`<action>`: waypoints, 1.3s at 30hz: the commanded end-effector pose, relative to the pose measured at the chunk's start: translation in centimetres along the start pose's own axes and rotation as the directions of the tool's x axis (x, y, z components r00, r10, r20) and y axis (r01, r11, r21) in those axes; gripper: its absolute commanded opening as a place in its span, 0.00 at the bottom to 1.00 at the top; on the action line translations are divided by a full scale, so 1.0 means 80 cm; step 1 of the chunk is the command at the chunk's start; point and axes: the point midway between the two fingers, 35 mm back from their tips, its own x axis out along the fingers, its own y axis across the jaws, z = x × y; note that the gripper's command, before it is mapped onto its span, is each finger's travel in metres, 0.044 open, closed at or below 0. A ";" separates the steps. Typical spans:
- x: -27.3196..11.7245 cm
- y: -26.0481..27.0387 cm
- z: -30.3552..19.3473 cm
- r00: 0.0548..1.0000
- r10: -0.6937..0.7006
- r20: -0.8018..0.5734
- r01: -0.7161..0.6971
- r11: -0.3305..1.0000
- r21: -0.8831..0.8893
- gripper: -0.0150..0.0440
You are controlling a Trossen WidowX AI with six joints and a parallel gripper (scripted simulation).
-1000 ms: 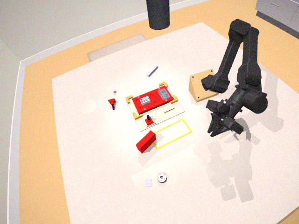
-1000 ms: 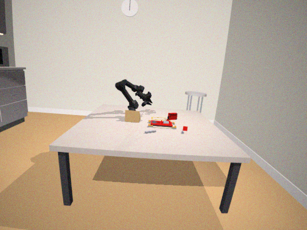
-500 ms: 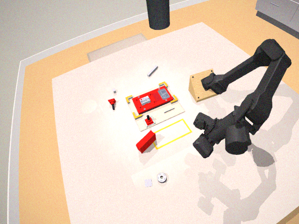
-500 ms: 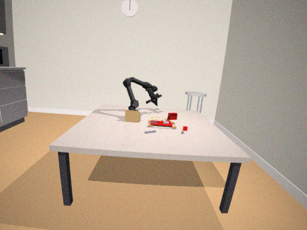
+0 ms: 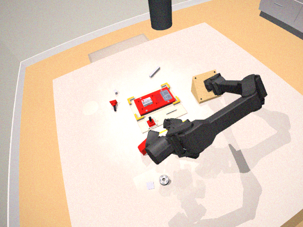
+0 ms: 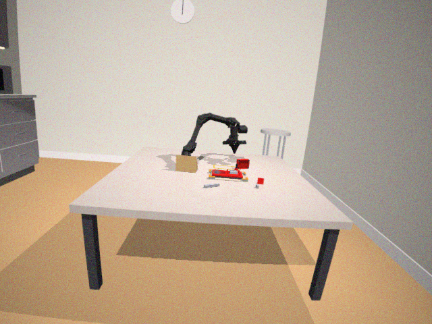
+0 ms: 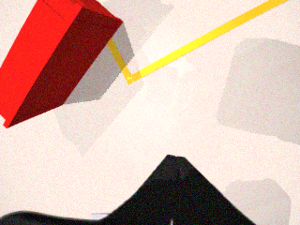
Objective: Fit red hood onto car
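The hood (image 5: 141,148) (image 6: 242,163) (image 7: 39,53) is a red shell standing on its side on the table, its hollow side towards the exterior camera. In the top view the arm partly covers it. The red chassis (image 5: 160,104) (image 6: 227,175) lies in the jig (image 5: 138,117) with yellow corners. The grey and white engine block (image 5: 147,101) sits on its deck, with small dark pegs around it. My gripper (image 6: 233,151) (image 7: 173,164) is shut and empty, pointing down above the table, apart from the hood. Its fingertips are hidden in the top view. The hood's corner holes cannot be made out.
A yellow outline (image 5: 163,131) (image 7: 202,45) lies beside the hood. A red part with a black stem (image 5: 150,122) stands near the jig; another (image 5: 113,103) lies left. A wheel (image 5: 164,179), a grey bar (image 5: 154,72) and a wooden wedge (image 5: 205,82) (image 6: 186,163) are also on the table.
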 end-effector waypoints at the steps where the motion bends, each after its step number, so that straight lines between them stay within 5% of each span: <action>1: 0.005 0.046 0.003 0.996 -0.085 -0.024 0.089 0.967 0.239 0.25; 7: 0.010 0.099 0.016 0.980 -0.182 -0.079 0.196 0.832 0.519 0.25; 39: 0.066 0.096 0.015 0.980 -0.182 -0.080 0.197 0.832 0.518 0.25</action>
